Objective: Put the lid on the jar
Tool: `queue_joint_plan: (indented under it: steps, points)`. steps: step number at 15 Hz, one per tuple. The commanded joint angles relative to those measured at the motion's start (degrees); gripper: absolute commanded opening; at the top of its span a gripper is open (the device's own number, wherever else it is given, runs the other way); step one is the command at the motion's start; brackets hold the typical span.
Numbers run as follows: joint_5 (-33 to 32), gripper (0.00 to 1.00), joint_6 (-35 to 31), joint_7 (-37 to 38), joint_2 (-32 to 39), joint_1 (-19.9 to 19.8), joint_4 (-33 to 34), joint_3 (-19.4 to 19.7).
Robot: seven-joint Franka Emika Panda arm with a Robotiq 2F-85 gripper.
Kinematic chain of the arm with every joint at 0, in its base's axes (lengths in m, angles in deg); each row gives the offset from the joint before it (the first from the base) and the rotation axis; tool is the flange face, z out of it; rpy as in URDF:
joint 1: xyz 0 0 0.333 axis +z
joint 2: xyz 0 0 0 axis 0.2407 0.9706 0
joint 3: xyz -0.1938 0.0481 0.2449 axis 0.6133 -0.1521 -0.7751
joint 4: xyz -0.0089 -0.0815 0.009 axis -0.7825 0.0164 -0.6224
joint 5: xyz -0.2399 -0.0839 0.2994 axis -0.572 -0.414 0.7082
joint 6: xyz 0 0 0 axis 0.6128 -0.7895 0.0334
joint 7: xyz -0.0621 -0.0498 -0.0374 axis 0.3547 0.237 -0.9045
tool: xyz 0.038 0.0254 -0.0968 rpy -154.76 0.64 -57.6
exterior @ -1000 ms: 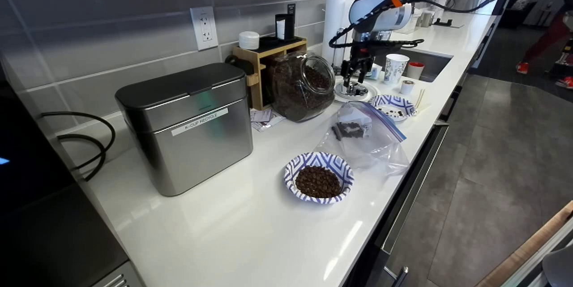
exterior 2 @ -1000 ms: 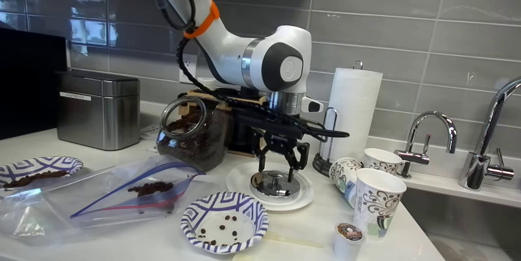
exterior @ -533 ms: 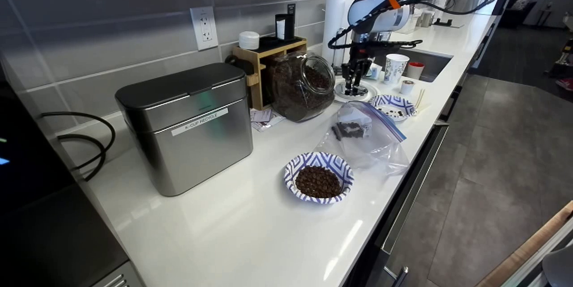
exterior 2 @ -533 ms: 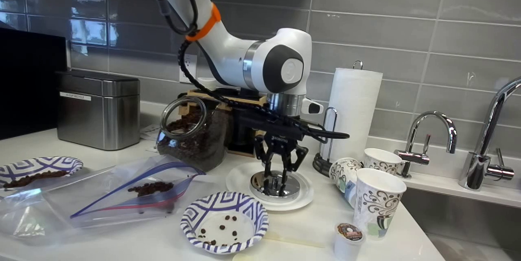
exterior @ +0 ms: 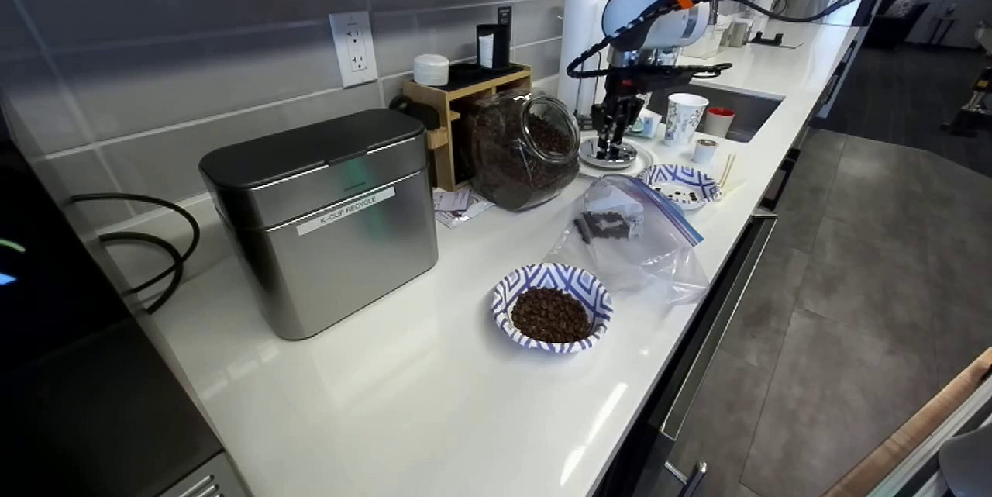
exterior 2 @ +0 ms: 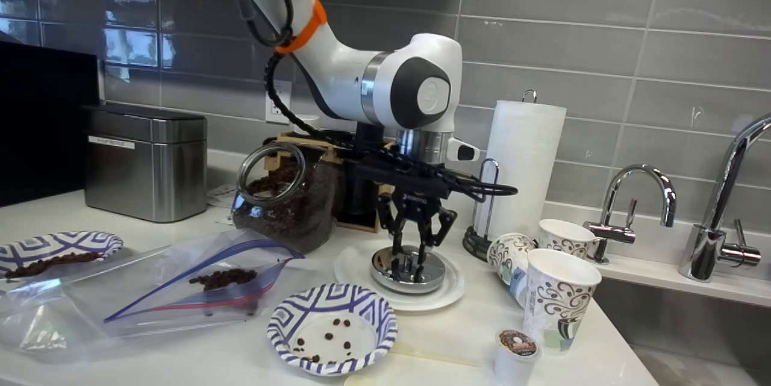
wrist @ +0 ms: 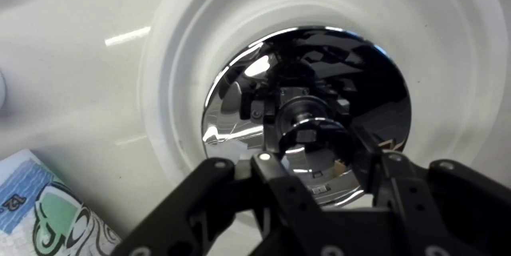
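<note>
The lid [exterior 2: 407, 285] is a shiny chrome disc with a central knob, over a white plate [exterior 2: 349, 265]. My gripper [exterior 2: 408, 267] points down at it, fingers shut on the knob from both sides. A slim space seems to show between lid and plate, so the lid looks slightly raised and about level. In the wrist view the knob [wrist: 315, 164] fills the gap between the fingers, one finger [wrist: 271, 128] against its side. The clear glass jar [exterior 2: 295, 223], holding dark coffee beans, stands beside the plate, its slanted round mouth uncovered. Both exterior views show the jar [exterior: 508, 160].
A bowl with a few beans [exterior 2: 331, 338] and a plastic bag [exterior 2: 150, 295] lie before the plate and jar. Paper cups [exterior 2: 560, 289], a coffee pod [exterior 2: 515, 362] and a paper towel roll [exterior 2: 524, 169] stand opposite. A wooden shelf [exterior: 442, 105] backs the jar.
The fingers have come together around the lid's knob. In the last half second the gripper has risen a little, and the lid has come up with it.
</note>
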Motion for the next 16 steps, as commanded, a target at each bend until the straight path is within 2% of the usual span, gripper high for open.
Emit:
queue_joint_plan:
  steps: [1, 8, 13, 16]
  points:
    - [-0.1, 0.21, 0.0, 2.4, -5.1, 0.3, -4.2, -0.1]
    - [0.5, 0.21, -3.6, 6.2, -20.9, 1.3, -19.4, -0.5]
    - [-0.5, 0.21, -5.2, 13.4, -32.9, 3.8, -31.1, -0.4]
    - [-1.7, 0.21, -8.9, 19.2, -38.9, 5.2, -37.4, -0.9]
